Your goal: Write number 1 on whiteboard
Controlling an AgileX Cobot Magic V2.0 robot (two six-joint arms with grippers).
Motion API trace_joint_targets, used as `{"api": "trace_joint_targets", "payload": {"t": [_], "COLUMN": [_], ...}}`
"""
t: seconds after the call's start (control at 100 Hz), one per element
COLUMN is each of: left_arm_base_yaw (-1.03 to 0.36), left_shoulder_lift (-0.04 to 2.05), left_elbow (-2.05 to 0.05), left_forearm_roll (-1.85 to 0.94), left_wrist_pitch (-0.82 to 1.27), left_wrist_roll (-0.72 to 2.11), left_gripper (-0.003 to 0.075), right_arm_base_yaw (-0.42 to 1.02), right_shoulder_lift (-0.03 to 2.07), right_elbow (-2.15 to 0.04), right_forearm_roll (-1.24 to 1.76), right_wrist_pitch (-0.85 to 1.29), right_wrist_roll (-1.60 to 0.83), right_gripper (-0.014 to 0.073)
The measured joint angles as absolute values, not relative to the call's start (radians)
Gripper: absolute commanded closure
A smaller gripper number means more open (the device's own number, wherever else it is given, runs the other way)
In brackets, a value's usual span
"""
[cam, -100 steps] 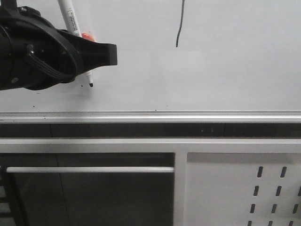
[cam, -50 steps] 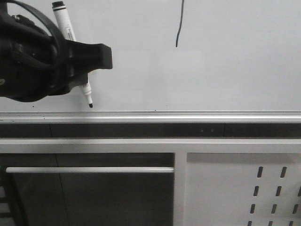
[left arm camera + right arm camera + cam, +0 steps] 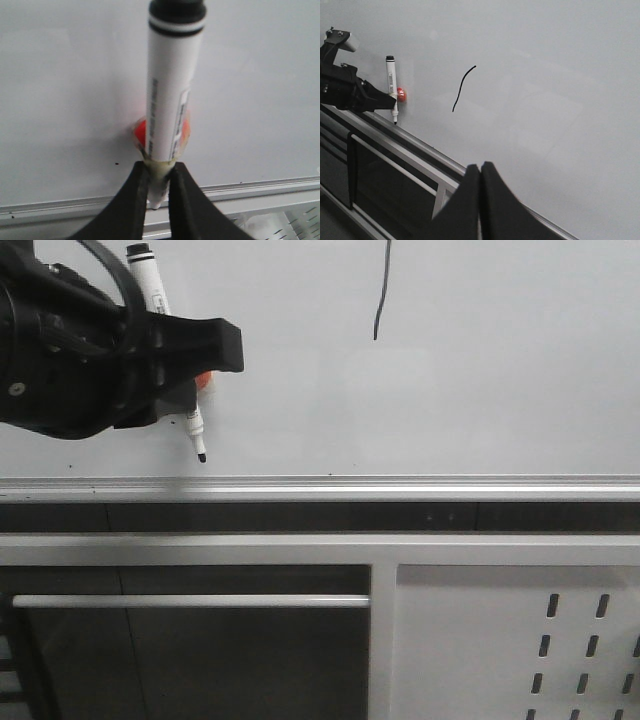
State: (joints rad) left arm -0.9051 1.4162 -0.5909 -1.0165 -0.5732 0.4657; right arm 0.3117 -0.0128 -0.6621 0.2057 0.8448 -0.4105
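Note:
The whiteboard (image 3: 480, 390) fills the upper front view. The number 1 (image 3: 380, 295) is a thin black, slightly curved stroke near its top middle, also seen in the right wrist view as the number 1 (image 3: 463, 89). My left gripper (image 3: 188, 390) is shut on a white marker (image 3: 150, 285), black end cap up, tip (image 3: 202, 456) pointing down just above the rail, far left of the stroke. In the left wrist view the left gripper (image 3: 159, 185) pinches the marker (image 3: 172, 85) near its tip. My right gripper (image 3: 480, 170) is shut with nothing in it, away from the board.
An orange-red blob (image 3: 139, 132) sits right behind the marker. A silver rail (image 3: 400, 485) runs along the board's lower edge. Below are a metal bar (image 3: 190, 601) over a dark opening and a grey slotted panel (image 3: 520, 640). Small dark specks dot the board (image 3: 116, 162).
My left gripper has lowered the marker, so the tip has dropped toward the rail and the black end cap now shows. In the last half second it shifted slightly right and up.

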Motion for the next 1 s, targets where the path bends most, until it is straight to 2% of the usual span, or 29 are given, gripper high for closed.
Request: {"api": "trace_joint_targets", "payload": {"t": [1.0], "left_arm_base_yaw": [-0.905], "left_shoulder_lift": [1.416], "left_elbow": [-0.591], "left_forearm_roll": [-1.015], "left_wrist_pitch": [-0.575], "left_wrist_roll": [0.485], "left_gripper": [0.0738], "right_arm_base_yaw": [0.312], "right_shoulder_lift": [-0.013], "right_elbow": [-0.662], "right_forearm_roll": [0.206], "right_wrist_pitch": [0.845], "right_wrist_roll": [-0.411], "right_gripper": [0.0664]}}
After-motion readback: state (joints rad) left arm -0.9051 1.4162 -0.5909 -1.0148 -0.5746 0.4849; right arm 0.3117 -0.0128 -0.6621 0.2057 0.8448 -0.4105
